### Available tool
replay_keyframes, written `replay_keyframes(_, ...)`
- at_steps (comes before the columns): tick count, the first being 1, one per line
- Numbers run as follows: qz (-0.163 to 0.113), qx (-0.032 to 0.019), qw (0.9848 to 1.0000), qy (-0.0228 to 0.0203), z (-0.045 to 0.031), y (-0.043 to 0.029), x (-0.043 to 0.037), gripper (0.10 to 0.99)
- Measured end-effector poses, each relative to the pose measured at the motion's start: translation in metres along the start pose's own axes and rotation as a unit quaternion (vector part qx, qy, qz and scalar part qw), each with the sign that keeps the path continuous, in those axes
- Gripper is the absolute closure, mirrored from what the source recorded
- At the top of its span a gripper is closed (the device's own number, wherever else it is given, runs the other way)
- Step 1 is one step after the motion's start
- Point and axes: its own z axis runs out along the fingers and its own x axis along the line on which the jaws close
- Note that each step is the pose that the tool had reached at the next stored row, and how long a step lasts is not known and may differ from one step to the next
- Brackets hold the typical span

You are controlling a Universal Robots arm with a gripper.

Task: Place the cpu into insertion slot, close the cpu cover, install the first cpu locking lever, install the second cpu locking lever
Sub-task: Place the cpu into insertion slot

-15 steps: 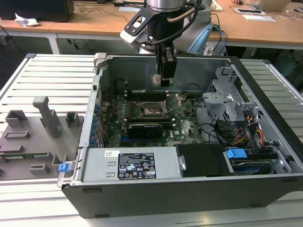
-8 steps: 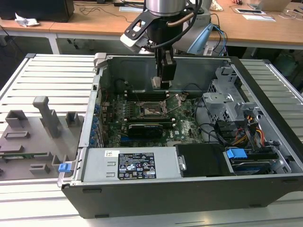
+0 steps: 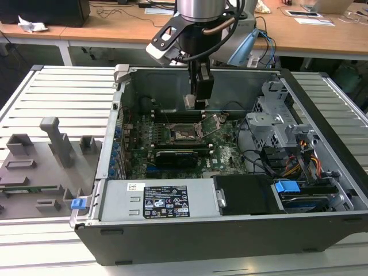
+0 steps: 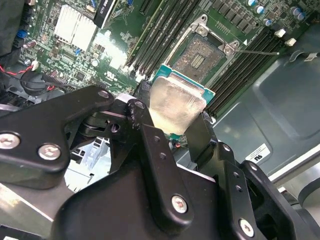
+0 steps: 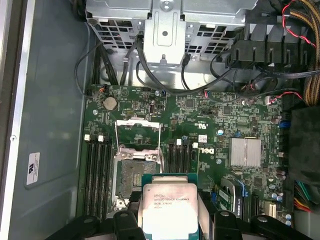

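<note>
Here we go: the gripper is clamped on the chip, its fingers pinching two opposite edges, silver lid up toward the wrist. The chip hangs in the air inside the computer case, above the green board. It is close to the socket and apart from it, not seated.

The socket lies bare with its dark pin field exposed. The cover is swung up on the side toward the exterior view's right. A thin lever sticks out just beside the socket.

Now the dangers. Those pins are the worry: if the chip comes down off-centre or turned the wrong way, I'd say a corner lands on the pin field and bends it. Whether the chip sits dead level in the grip I can't tell, and a tilt would drive one edge in first. The hold is only on the thin edges, so a knock could shift or drop it. The memory slots crowd both sides, so the fingers have little room. The raised cover and the lever are there to snag.
</note>
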Motion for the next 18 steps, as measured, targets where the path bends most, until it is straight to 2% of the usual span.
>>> replay_keyframes(18, 0.000, 0.0000, 1.0000, 0.0000, 0.0089, -0.0008, -0.0001, 0.557)
